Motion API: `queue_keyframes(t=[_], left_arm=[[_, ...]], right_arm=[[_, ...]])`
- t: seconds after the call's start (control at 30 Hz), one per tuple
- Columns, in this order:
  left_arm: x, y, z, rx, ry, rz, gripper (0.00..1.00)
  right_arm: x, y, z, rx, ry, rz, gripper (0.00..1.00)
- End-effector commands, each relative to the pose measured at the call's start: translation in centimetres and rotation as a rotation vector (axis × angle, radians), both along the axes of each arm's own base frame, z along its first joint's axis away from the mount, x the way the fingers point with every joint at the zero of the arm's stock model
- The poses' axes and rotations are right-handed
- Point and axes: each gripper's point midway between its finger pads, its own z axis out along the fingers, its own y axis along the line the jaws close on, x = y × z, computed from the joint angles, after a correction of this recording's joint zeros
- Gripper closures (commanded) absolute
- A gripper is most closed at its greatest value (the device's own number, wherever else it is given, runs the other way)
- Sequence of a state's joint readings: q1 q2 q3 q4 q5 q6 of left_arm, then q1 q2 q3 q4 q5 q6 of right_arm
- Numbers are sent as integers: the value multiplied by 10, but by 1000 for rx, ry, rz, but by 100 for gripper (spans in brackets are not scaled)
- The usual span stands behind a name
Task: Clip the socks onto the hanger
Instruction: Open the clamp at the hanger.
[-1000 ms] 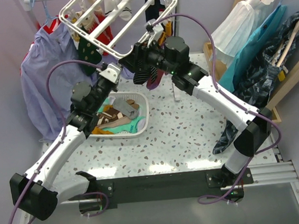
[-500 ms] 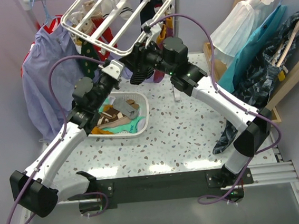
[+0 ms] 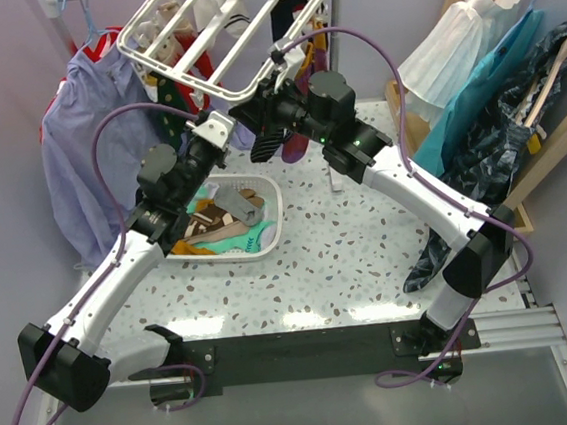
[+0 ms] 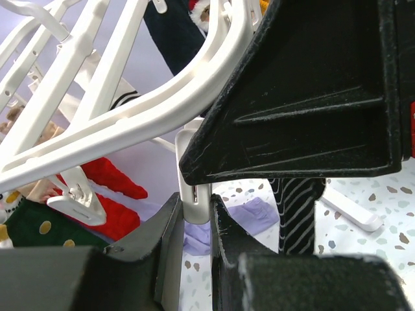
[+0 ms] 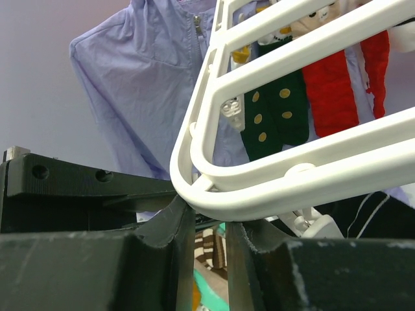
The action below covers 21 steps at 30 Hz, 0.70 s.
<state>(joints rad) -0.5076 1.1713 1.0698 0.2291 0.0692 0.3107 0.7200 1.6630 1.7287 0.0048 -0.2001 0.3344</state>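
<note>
Top view bright, lit evenly from overhead; soft white glare patches lie along the near part of the table (image 3: 348,256); shadows faint and short; focus sharp throughout. Left wrist view: left fingers (image 4: 162,259) dark and blurred; clip (image 4: 194,191) fairly crisp; hanger (image 4: 130,123) bright, its far bars softer. Right wrist view: right fingers (image 5: 162,259) dim, out of focus; hanger bars almost blown white; shirt (image 5: 142,84) softly lit, without hard shadow.

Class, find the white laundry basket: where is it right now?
Top view: the basket sits on the table left of centre, beside the left arm, with loose socks inside.
</note>
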Motion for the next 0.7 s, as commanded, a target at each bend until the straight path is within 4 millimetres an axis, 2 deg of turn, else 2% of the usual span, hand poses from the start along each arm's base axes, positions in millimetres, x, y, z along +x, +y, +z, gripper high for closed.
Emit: queue_keyframes(t=[0.0,0.13,0.23,0.27,0.33,0.43,0.57,0.63,0.67], left_arm=[[-24,-38,-36,56,111,-185,84],[-27,-35,-32,23,111,-175,72],[-33,-28,-25,-24,107,-155,58],[-33,-25,-29,-34,116,-137,52],[-38,-19,-25,-69,127,-124,47],[-44,-8,-32,-131,177,-75,39],[-49,18,-62,-247,331,80,33],[-51,31,-70,-300,373,150,28],[-54,42,-89,-320,456,225,26]], right_arm=[[-12,4,43,108,-92,23,96],[-11,3,44,109,-93,16,96],[-12,3,42,102,-90,16,96],[-11,3,40,99,-87,16,96],[-10,2,38,93,-82,13,96],[-10,2,36,85,-79,6,96],[-7,-1,33,72,-78,-15,96],[-7,-1,30,62,-75,-19,96],[-6,-1,28,57,-71,-23,97]])
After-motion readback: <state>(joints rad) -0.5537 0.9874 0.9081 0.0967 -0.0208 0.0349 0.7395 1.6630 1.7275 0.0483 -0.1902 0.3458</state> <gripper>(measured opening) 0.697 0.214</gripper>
